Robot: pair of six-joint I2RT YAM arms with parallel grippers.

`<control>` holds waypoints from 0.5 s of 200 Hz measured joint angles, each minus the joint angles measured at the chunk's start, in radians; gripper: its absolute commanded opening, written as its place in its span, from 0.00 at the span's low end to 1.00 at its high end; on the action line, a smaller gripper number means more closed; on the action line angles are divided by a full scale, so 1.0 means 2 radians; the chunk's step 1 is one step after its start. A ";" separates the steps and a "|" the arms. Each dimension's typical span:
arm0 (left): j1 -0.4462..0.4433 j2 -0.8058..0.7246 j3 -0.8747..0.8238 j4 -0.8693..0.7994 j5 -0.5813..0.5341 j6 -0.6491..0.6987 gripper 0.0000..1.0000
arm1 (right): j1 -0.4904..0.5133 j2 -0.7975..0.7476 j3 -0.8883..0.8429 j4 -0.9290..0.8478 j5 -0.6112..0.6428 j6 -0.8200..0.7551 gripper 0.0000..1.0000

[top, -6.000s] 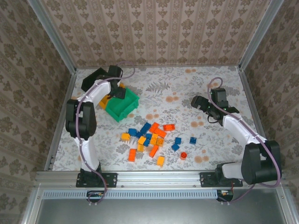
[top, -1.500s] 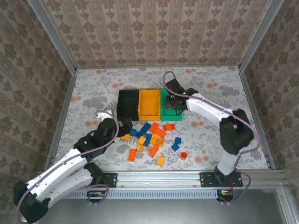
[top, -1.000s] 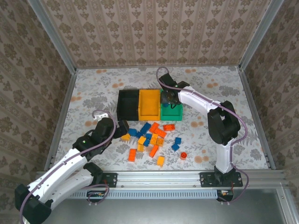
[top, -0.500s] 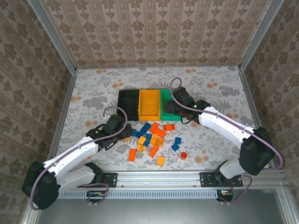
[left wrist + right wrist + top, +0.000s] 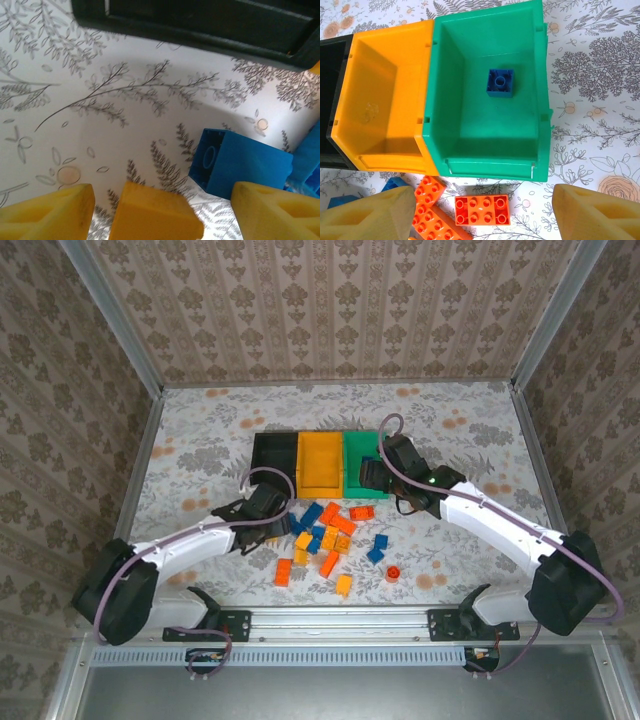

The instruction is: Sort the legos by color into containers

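Observation:
Three containers stand in a row: black bin, yellow-orange bin and green bin. The legos lie in a loose pile in front of them. My left gripper is low at the pile's left edge, open, with a yellow-orange brick between its fingers and gaps on both sides. A blue brick lies just beyond. My right gripper hangs open over the green bin. One blue brick lies inside the green bin.
A round red piece and two blue bricks lie right of the pile. The black bin's wall is close ahead of the left gripper. Metal rails fence the patterned table, with open room at left and far right.
The left arm swung right to the pile's left edge and its jaws narrowed around the yellow-orange brick. The right gripper moved left to over the green bin, jaws narrower.

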 measured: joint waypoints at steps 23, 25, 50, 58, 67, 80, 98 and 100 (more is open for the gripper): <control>-0.002 0.014 0.007 0.014 -0.004 0.002 0.70 | 0.000 -0.002 0.000 0.000 0.003 0.000 0.75; -0.002 0.015 0.008 0.014 -0.005 0.002 0.70 | 0.000 -0.003 0.000 0.000 0.003 0.000 0.75; -0.013 0.017 0.010 0.012 -0.017 0.002 0.77 | 0.000 -0.007 -0.001 0.000 0.008 0.001 0.75; -0.020 0.013 0.010 0.007 -0.022 0.002 0.77 | 0.000 -0.007 -0.001 0.000 0.009 0.001 0.75; -0.030 0.008 0.010 -0.004 -0.024 0.002 0.77 | 0.000 -0.007 -0.001 0.000 0.010 0.002 0.75; -0.046 -0.001 0.015 -0.031 -0.030 0.003 0.79 | 0.000 -0.007 -0.002 0.000 0.011 0.002 0.75; -0.056 -0.022 0.028 -0.058 -0.037 0.005 0.80 | 0.000 -0.007 -0.002 0.000 0.011 0.002 0.75; -0.056 -0.023 0.029 -0.060 -0.038 0.005 0.80 | 0.000 -0.007 -0.002 0.000 0.011 0.002 0.75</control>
